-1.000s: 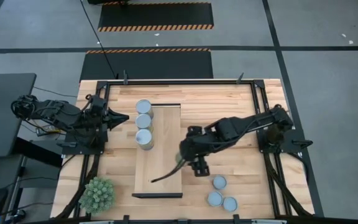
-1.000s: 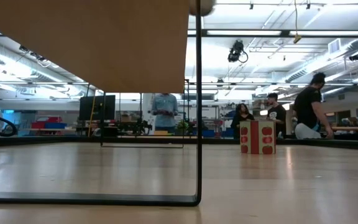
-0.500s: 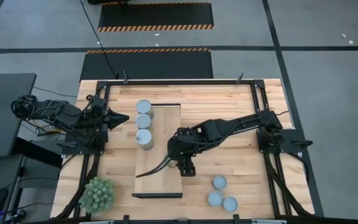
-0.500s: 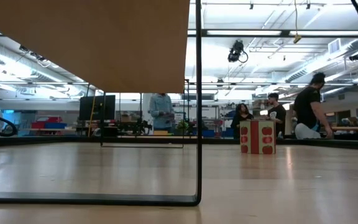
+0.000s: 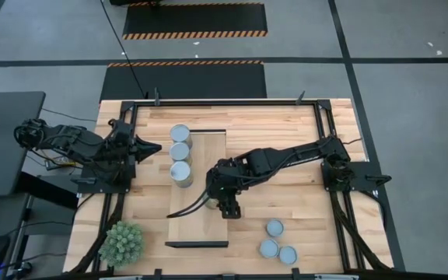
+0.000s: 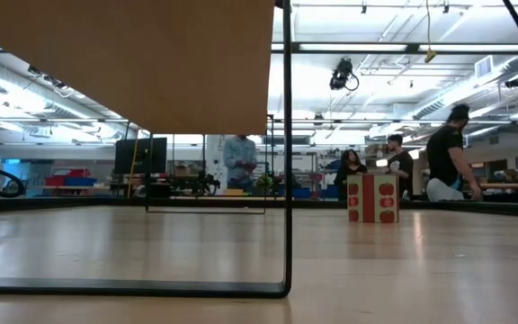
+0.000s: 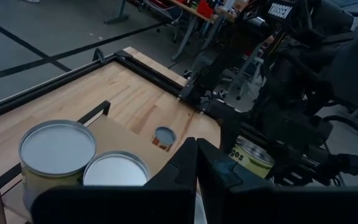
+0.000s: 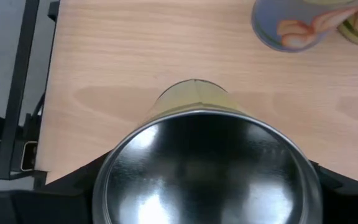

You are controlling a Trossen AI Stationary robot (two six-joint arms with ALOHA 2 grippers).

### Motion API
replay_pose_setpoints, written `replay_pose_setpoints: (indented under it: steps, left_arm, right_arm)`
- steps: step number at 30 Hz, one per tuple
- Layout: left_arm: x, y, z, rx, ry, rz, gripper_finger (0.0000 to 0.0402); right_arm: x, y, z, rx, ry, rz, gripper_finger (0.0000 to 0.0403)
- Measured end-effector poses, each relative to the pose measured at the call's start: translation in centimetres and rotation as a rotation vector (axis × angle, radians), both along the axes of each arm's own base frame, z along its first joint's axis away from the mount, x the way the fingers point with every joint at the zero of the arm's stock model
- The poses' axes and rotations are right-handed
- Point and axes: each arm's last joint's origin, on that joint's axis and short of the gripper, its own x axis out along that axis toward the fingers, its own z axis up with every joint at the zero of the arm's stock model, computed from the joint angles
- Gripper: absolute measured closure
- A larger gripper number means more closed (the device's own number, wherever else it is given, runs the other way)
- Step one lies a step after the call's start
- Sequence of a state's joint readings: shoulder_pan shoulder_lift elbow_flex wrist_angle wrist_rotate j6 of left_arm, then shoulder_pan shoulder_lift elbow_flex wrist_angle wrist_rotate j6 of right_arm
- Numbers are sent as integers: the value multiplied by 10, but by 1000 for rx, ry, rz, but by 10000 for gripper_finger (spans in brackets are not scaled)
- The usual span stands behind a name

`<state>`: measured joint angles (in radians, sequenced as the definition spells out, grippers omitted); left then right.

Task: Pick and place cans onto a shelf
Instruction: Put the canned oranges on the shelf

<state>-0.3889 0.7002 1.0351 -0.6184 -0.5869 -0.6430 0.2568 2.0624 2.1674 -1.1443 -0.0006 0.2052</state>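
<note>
Right gripper (image 5: 225,204) clamped on a can (image 8: 207,163) over the shelf (image 5: 201,225).

The held can sits between the right gripper's fingers, its shiny end filling the right wrist view, with the pale board directly beneath it. Just beyond it on the board stands a row of three cans (image 5: 180,153) along the shelf's far-left edge; one of them shows cut off at the edge of the right wrist view. Beside the gripper, on the tabletop (image 5: 302,132), three more cans (image 5: 275,241) cluster. Farther off, the left gripper (image 5: 152,147) waits closed beside the row. The plant (image 5: 122,242) sits at a table corner. The held can is hidden under the arm from above.
</note>
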Motion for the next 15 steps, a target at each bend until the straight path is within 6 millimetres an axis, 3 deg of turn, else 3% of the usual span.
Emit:
replay_pose_setpoints:
  steps: [9,15]
  left_arm:
    - [0,0,0,0,1,0,385]
    - [0,0,0,0,1,0,385]
  right_arm:
    - [1,-3,0,-29,-14,32,80]
    - [9,-6,-8,-17,-3,31,57]
